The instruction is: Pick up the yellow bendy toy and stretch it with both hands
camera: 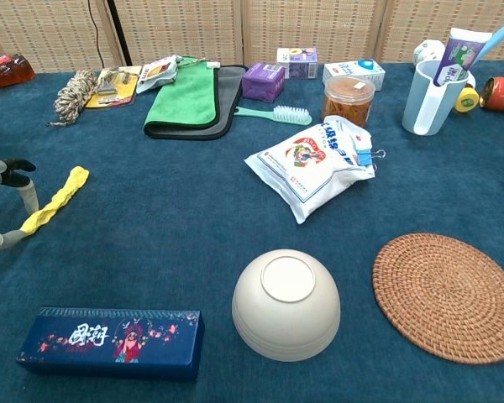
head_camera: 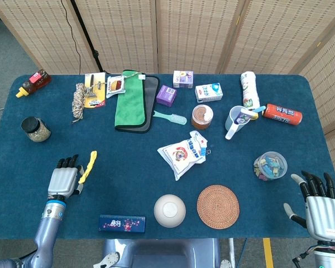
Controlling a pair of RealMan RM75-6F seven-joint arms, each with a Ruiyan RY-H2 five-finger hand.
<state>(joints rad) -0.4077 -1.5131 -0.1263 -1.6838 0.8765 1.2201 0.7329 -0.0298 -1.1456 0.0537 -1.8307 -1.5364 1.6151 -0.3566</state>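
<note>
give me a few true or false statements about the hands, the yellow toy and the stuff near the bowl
1. The left hand is at the near end of the yellow bendy toy. True.
2. The right hand holds the toy's other end. False: it rests open at the table's near right corner, far from the toy.
3. The white bowl sits upside down. True.
4. The woven coaster lies under the bowl. False: it lies beside it, apart.
5. The toy is lifted clear of the table. False: it lies on the cloth.
</note>
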